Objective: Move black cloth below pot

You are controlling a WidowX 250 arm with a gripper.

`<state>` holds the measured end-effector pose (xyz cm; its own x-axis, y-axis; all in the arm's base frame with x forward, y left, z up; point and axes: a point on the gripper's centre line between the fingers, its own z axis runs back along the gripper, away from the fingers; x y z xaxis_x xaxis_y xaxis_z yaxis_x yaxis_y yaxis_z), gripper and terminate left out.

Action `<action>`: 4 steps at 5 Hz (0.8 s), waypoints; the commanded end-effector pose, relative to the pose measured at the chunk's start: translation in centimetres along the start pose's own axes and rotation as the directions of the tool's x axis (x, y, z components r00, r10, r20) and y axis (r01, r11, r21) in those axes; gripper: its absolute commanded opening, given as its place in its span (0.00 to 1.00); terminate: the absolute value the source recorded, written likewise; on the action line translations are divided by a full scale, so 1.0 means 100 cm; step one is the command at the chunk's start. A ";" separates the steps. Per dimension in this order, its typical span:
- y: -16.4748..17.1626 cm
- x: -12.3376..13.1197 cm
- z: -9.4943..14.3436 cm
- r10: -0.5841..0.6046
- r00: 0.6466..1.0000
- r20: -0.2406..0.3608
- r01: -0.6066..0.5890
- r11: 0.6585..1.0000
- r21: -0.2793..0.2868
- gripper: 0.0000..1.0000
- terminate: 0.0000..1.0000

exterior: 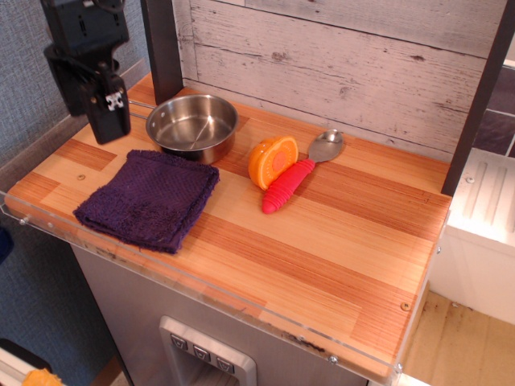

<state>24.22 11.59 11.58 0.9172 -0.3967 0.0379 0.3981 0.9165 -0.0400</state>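
Note:
The black cloth, a dark purple knitted square, lies flat on the wooden counter at the front left. The pot, a small shiny steel pan, stands just behind the cloth's far edge and is not on it. My gripper hangs in the air at the far left, above the counter, left of the pot and behind the cloth. It holds nothing and touches neither. I see its fingers side-on as one black block.
An orange half and a steel spoon with a red ribbed handle lie right of the pot. A dark post and a plank wall stand behind. The counter's clear front lip runs along the near edge.

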 end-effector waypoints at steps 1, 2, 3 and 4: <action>-0.006 -0.014 0.008 0.055 0.996 0.074 -0.058 0.998 0.037 1.00 0.00; -0.010 -0.021 0.010 0.079 0.997 0.025 -0.081 0.991 0.102 1.00 0.00; -0.010 -0.021 0.010 0.079 0.997 0.025 -0.081 0.991 0.102 1.00 0.00; -0.010 -0.021 0.010 0.079 0.997 0.025 -0.081 0.991 0.102 1.00 1.00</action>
